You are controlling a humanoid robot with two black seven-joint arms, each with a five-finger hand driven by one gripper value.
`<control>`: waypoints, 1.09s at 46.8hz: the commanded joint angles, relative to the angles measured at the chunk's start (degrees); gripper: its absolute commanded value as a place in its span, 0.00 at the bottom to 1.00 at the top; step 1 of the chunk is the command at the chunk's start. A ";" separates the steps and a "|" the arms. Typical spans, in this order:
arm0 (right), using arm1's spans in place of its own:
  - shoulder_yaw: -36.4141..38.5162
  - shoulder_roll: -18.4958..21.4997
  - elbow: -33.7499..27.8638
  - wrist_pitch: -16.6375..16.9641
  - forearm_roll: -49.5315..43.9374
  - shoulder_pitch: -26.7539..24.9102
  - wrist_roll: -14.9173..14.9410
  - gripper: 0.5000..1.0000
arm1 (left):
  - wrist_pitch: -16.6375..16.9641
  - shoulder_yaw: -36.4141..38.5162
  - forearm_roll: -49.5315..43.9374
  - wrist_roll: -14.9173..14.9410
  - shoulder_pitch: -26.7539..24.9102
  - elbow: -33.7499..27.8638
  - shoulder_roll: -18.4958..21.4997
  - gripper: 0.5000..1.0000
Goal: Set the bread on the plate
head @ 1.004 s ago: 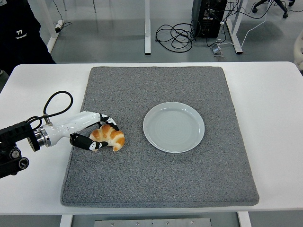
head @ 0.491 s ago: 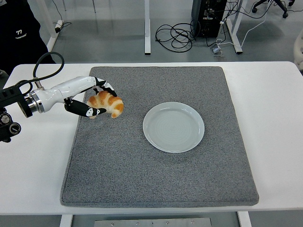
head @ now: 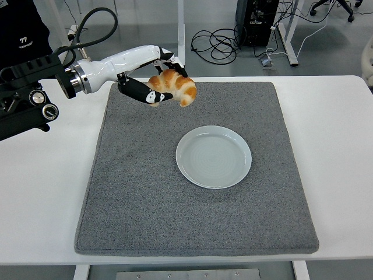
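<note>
The left hand (head: 152, 79) enters from the left edge on a black arm (head: 26, 96) with a white forearm shell (head: 113, 65). Its fingers (head: 140, 91) are curled around the bread (head: 173, 88), a golden-brown croissant, pinching it between the thumb below and the remaining fingers above. The bread is held clear of the surface, above the far left part of the grey mat (head: 145, 192). One end of the bread points down and to the right, toward the plate (head: 214, 157).

The plate is round, pale grey-green and has nothing on it. It rests flat on the mat, right of the mat's centre. The bread and the plate are apart; the bread lies up and to the left of the plate's rim in this view.

The mat is square and covers the middle of the white table (head: 338, 151). The table's bare surface shows on both sides of the mat and along the near edge.

A black cable (head: 93, 23) loops up from the arm's wrist section. Behind the table, a person in dark clothing (head: 23, 32) stands at the top left corner. A computer tower (head: 256, 20) and coiled cables (head: 215, 44) sit on the floor beyond the far edge, between white table legs (head: 181, 32).
</note>
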 commanded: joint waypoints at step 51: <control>0.00 0.00 0.00 -0.01 0.00 -0.01 0.02 1.00 | 0.45 4.56 0.81 0.88 6.17 14.58 -19.09 0.00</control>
